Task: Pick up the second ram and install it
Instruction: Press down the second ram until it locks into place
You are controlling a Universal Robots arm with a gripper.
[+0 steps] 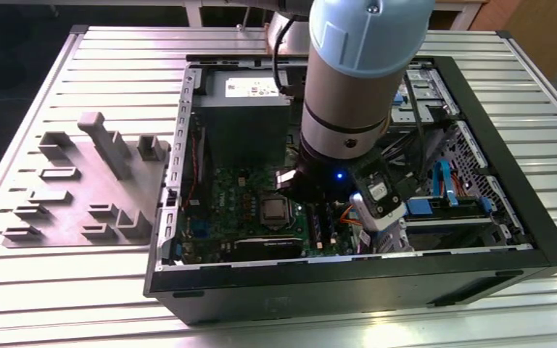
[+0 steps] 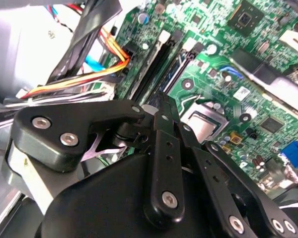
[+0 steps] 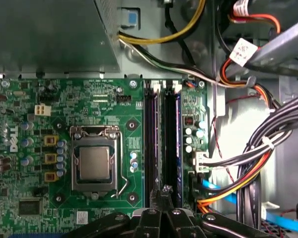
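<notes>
While the jaws (image 3: 164,194) sit together, the second ram (image 3: 171,144) stands in its slot.

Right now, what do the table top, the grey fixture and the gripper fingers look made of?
Table top: likely aluminium, ribbed silver slats with dull sheen. Grey fixture: matte grey, probably moulded or printed plastic. Gripper fingers: black links with silver rivets; coated metal or hard plastic, can't tell.
</notes>
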